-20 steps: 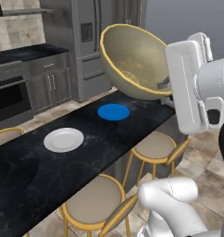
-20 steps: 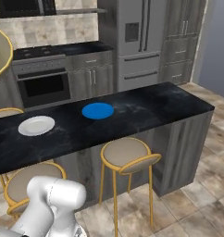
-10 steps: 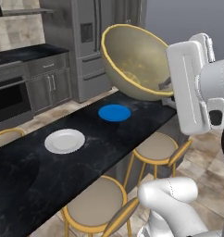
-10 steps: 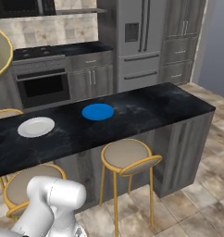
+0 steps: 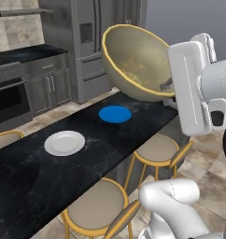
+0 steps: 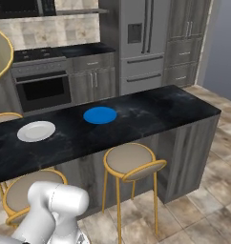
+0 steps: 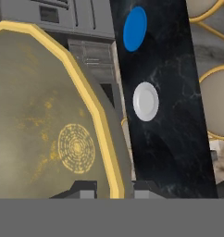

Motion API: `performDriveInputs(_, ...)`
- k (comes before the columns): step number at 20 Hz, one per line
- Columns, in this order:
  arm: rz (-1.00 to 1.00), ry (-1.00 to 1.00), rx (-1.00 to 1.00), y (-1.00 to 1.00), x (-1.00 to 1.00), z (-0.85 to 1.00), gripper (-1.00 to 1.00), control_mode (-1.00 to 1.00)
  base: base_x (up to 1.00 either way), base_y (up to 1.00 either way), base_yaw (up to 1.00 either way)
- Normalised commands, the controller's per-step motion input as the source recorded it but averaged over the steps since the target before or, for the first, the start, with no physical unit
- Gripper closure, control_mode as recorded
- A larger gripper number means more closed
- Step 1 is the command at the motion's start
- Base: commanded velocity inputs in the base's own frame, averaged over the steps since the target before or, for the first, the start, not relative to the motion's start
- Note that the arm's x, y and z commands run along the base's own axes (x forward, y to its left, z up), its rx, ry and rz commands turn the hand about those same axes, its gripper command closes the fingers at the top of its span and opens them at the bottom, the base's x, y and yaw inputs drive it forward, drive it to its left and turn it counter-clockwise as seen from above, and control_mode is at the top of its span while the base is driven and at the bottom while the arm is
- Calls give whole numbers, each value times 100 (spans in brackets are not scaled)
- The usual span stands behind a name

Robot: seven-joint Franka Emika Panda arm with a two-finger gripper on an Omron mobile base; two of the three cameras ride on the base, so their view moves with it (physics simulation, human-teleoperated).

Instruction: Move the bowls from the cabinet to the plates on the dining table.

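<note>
Gripping the yellow rim of the tan bowl (image 5: 136, 63), the hand (image 7: 115, 189) had one finger inside and one outside it. The bowl hung tilted on its side in the air close to the robot, away from the far end of the black marble worktop (image 5: 49, 172) and the blue plate (image 5: 115, 114). The white plate (image 5: 64, 142) lay farther along the worktop, with stools (image 6: 130, 160) beside it.

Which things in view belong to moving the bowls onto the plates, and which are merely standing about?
Belonging to the job:
- tan round bowl with a yellow rim, clamped in the gripper
- flat round white plate
- flat round bright blue plate
- long black marble-topped dining table

Merely standing about:
- round gold-framed stools
- steel fridge
- built-in oven
</note>
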Motion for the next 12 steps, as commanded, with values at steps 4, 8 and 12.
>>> performDriveInputs(4,3,9,0,0,37,-9,100,-100,14,0,1)
performDriveInputs(8,4,21,0,-4,36,-14,100,-100,0,0,0)
performDriveInputs(12,8,16,-4,0,33,-25,100,-100,0,0,0)
